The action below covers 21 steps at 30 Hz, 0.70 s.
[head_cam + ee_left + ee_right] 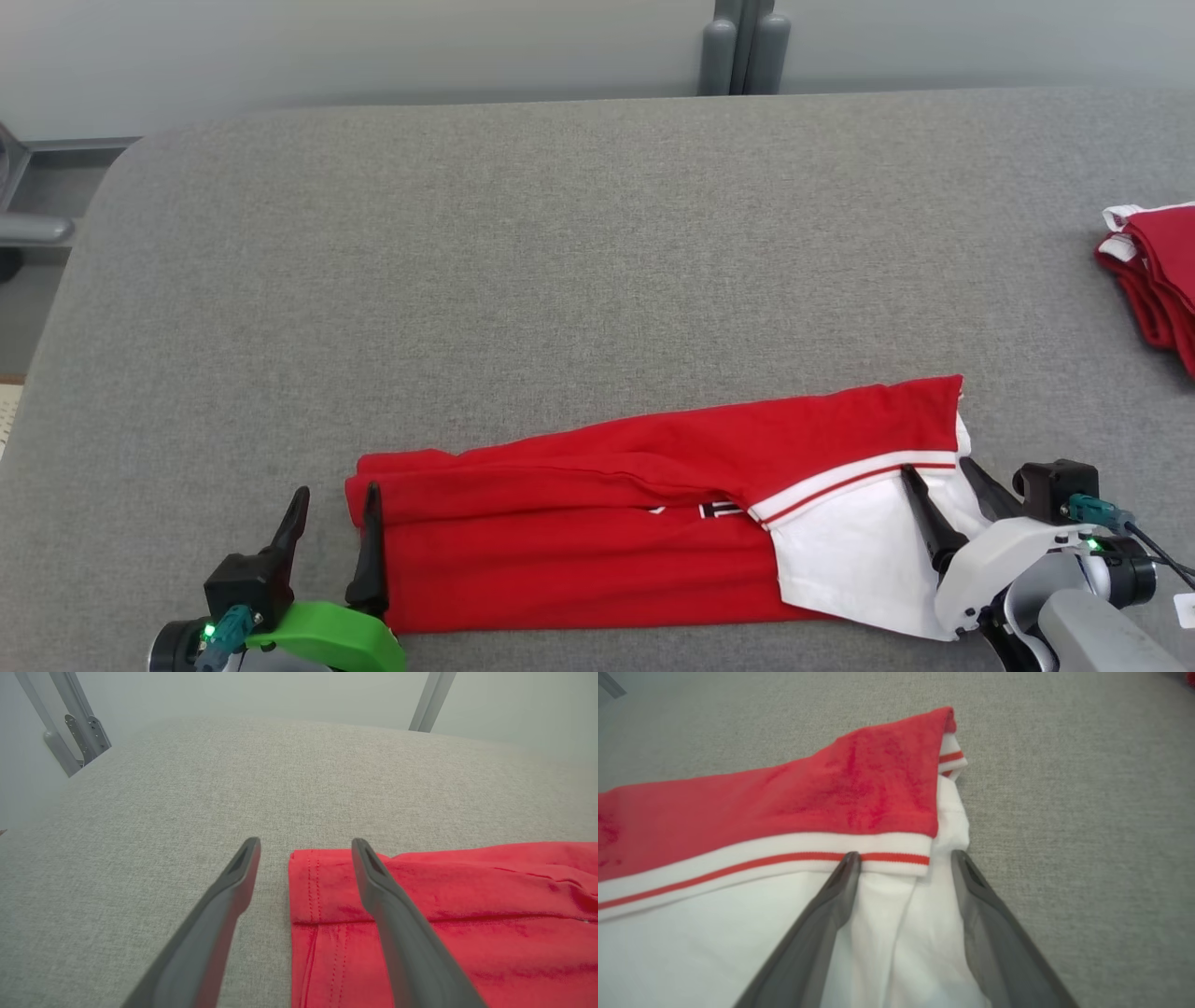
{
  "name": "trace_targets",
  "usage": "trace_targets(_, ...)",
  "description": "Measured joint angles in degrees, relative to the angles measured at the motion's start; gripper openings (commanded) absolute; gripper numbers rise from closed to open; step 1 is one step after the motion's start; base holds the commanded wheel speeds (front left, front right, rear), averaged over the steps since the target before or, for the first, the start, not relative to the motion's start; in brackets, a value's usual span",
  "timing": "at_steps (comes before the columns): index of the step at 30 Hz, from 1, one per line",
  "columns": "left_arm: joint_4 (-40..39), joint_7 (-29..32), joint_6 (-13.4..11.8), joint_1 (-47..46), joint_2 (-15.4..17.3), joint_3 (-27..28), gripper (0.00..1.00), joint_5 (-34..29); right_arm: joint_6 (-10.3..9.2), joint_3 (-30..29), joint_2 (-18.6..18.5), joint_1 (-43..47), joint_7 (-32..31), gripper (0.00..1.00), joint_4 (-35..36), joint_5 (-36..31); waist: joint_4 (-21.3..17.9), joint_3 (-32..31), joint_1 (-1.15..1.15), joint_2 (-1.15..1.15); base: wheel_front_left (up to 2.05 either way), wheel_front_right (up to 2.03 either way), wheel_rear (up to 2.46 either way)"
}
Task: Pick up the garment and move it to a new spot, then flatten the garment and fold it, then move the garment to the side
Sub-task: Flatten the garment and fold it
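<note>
The garment [597, 504] is a red shirt with white sleeve and red-striped trim, folded into a long strip near the table's front edge. My left gripper [336, 499] is open at the strip's left end; one finger rests over the red hem [308, 882], the other over bare cloth-covered table. My right gripper [938, 471] is open over the white part [878, 933] at the right end, with nothing clamped between its fingers. The striped white band [887, 851] lies just past its fingertips.
The grey fabric table [560, 261] stretches wide behind the garment. A stack of folded red and white garments [1153, 280] lies at the right edge. Grey metal posts [742, 47] stand behind the table's far edge.
</note>
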State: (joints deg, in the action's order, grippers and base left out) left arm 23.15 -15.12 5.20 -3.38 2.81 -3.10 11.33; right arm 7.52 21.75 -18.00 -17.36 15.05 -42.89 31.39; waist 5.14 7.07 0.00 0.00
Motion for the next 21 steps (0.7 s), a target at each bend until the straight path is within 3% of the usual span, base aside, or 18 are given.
trace_targets(13, -0.6, 0.0, -0.3, -0.5, 0.0, -0.5, 1.00, -0.3, 0.10, -1.9, 2.9, -1.5, 1.1, 1.00, -7.2, -1.4, 1.2, 1.1, 0.00, 0.00, 0.00, 0.00, 0.00)
trace_targets(15, -0.6, 0.0, -0.3, -0.6, 0.0, -0.6, 1.00, -0.3, 0.02, -0.9, 3.2, -2.1, 1.1, 0.24, -8.3, -1.3, 1.3, 1.1, 0.00, 0.00, 0.00, 0.00, 0.00)
trace_targets(16, -0.6, 0.0, -0.3, -0.6, 0.0, -0.7, 1.00, -0.3, 0.01, -0.4, 3.3, -2.4, 1.2, 0.00, -8.8, -1.2, 1.3, 1.0, 0.00, 0.00, 0.00, 0.00, 0.00)
trace_targets(21, -0.6, 0.0, -0.2, -0.7, 0.0, -0.7, 1.00, -0.3, 0.13, 0.7, 4.1, -3.7, 1.2, 0.00, -10.6, -0.6, 1.5, 0.7, 0.00, 0.00, 0.00, 0.00, 0.00)
